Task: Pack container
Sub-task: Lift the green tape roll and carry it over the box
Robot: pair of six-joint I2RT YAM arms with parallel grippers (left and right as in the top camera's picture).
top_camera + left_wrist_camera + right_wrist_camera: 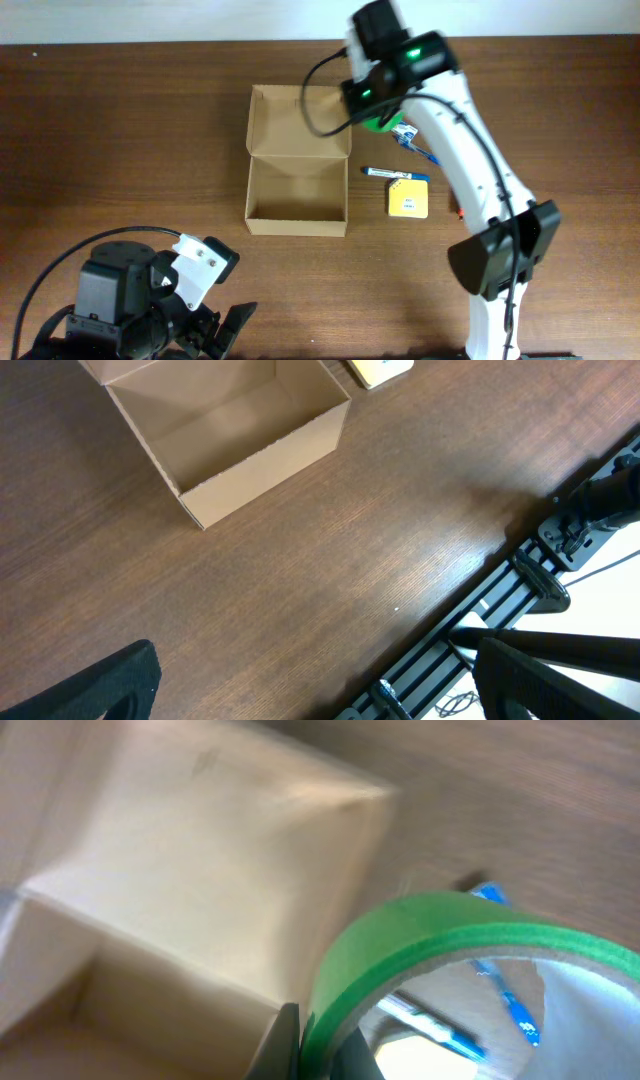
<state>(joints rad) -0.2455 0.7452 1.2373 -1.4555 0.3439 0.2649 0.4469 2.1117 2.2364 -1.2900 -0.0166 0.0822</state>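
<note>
Green tape ring clamped in right jaws, left jaws apart, rectangular cardboard container

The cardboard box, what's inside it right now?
Nothing visible: the container has a bare floor from overhead. In the left wrist view its near wall hides a strip of floor. The green tape roll is outside it.

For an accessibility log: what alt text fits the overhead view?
The right gripper holds a green tape roll by the far right corner of the open, empty cardboard container. A yellow pad and a blue pen lie to its right; the left gripper sits open at front-left.
</note>
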